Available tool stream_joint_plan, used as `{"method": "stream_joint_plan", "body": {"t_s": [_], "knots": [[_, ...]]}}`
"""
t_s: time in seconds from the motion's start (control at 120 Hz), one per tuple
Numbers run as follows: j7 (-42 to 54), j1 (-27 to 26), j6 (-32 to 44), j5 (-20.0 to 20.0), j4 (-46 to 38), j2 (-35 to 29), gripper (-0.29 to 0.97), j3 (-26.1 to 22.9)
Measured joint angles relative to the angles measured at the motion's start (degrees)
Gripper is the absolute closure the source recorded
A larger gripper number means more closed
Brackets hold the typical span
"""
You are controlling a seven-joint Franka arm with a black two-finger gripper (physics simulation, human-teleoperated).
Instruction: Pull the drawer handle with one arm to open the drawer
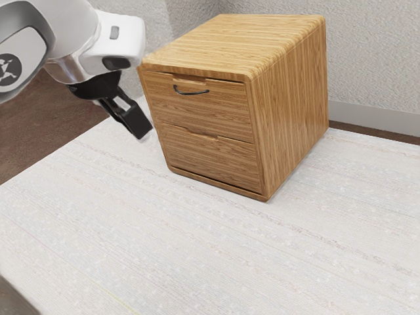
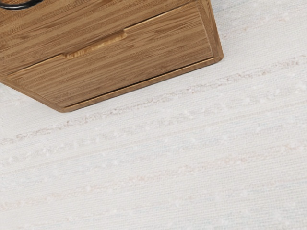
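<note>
Drawers, two and both shut, are being shown stacked in one light bamboo-wood cabinet [image 1: 289, 98] on the whitish woven tabletop [image 1: 197, 249], the upper drawer [image 1: 216, 108] being fronted by one thin dark curved handle [image 1: 190, 90], while one black gripper [image 1: 141, 131], its grip unreadable, is being held near that handle, not touching.

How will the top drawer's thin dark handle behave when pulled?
The handle looks like a thin metal bow, so probably stiff but slick; a shallow grip may slip off. The wooden cabinet seems to stand free on the woven tabletop, so a hard pull may drag it rather than open the top drawer.
</note>
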Motion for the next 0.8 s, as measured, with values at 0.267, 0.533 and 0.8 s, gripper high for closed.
{"method": "stream_joint_plan", "body": {"t_s": [0.267,0.533,0.8], "knots": [[25.2,-1.6,10.7,-7.6,-13.0,-4.7,0.02,8.2],[44.8,-1.1,16.0,-8.7,-5.9,3.3,0.02,8.5],[60.8,-1.0,23.4,-9.0,-9.9,-0.3,0.09,9.2]]}}
